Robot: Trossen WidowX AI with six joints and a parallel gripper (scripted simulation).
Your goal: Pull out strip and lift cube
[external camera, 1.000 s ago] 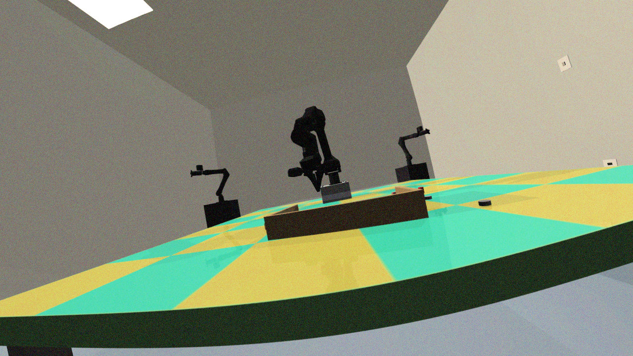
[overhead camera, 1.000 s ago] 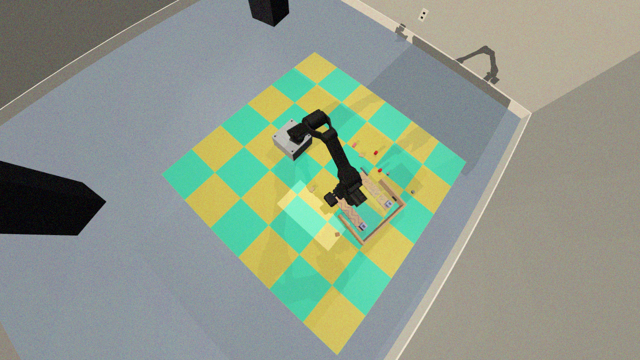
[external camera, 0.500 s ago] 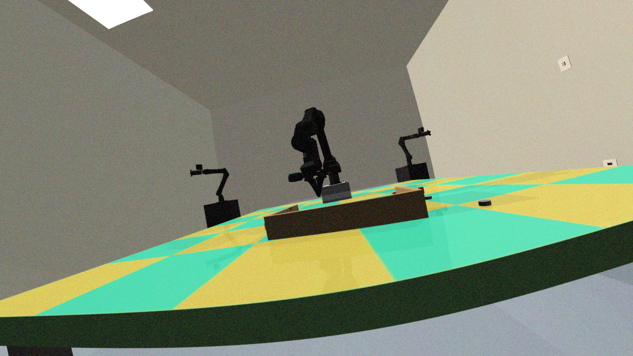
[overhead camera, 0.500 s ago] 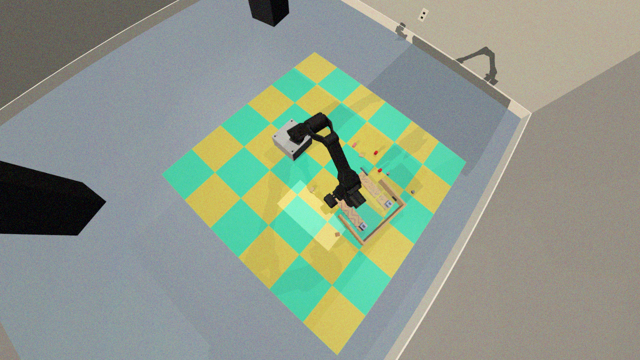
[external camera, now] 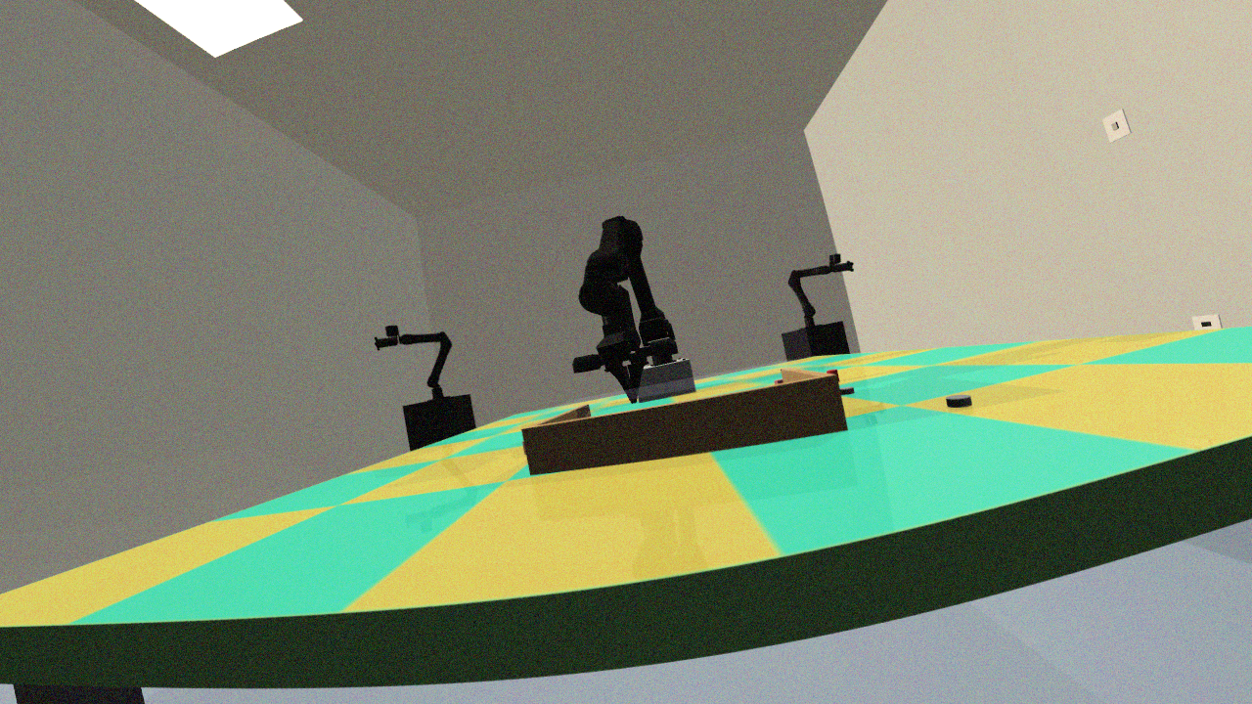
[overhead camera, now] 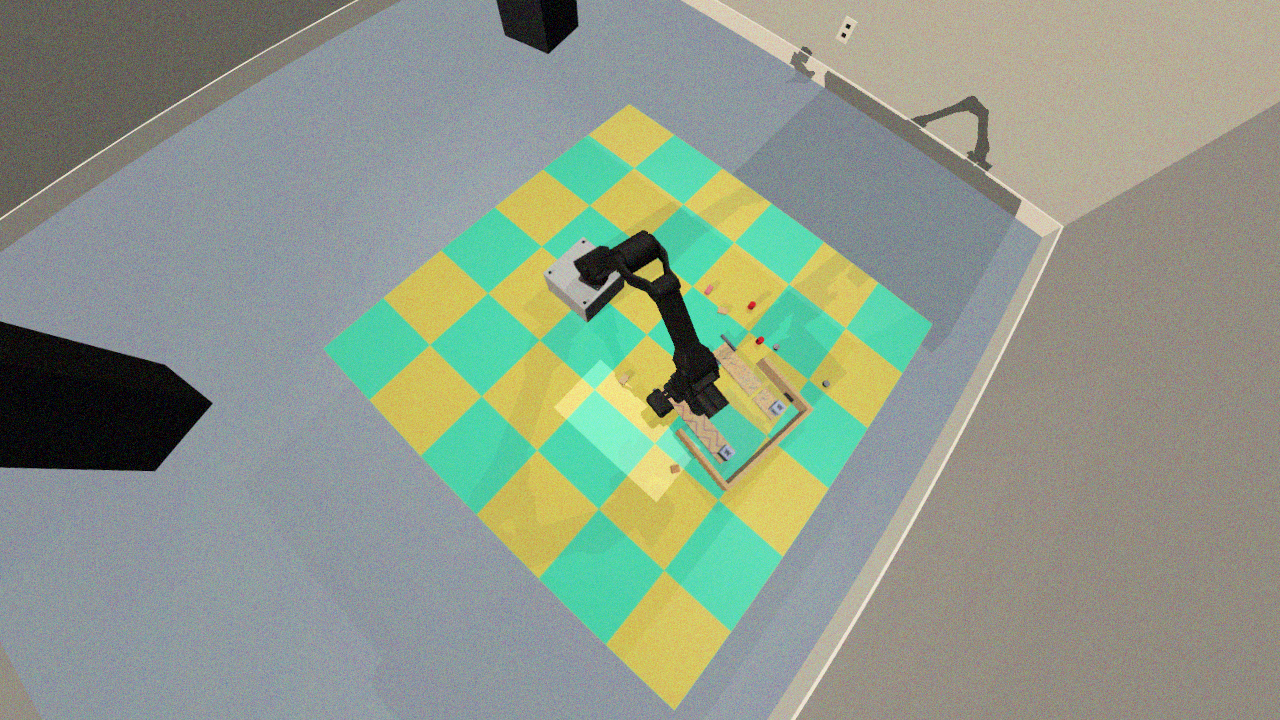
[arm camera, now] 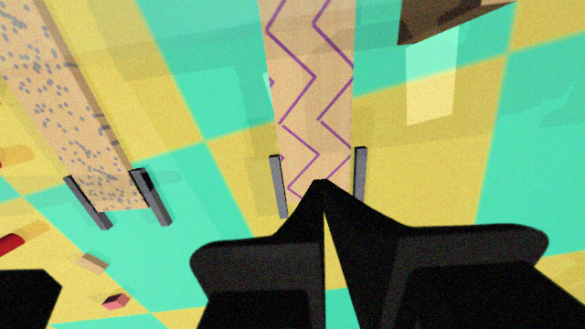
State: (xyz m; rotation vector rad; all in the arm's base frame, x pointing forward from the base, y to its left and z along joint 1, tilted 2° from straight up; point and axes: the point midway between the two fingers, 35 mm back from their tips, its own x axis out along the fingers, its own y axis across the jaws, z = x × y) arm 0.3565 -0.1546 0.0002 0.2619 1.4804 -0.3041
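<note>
A tan strip with a purple zigzag (arm camera: 311, 91) (overhead camera: 709, 438) runs away from me between two short grey rails (arm camera: 278, 185). It shows no break up to the top edge of the wrist view. In the overhead view a small grey labelled cube (overhead camera: 726, 452) (external camera: 667, 378) sits on its far end, inside the brown fence (overhead camera: 760, 452) (external camera: 683, 428). A second, dotted strip (arm camera: 59, 105) (overhead camera: 743, 372) lies to the left with its own cube (overhead camera: 776, 406). My gripper (arm camera: 320, 185) (overhead camera: 684, 407) (external camera: 632, 389) is shut, with its tips low over the near end of the zigzag strip.
A red cylinder (arm camera: 9, 244), a tan block (arm camera: 92, 263) and a pink block (arm camera: 115, 301) lie to the left near the dotted strip. A black puck (external camera: 959, 401) lies outside the fence. A pale translucent patch (overhead camera: 617, 420) marks the table beside the strips.
</note>
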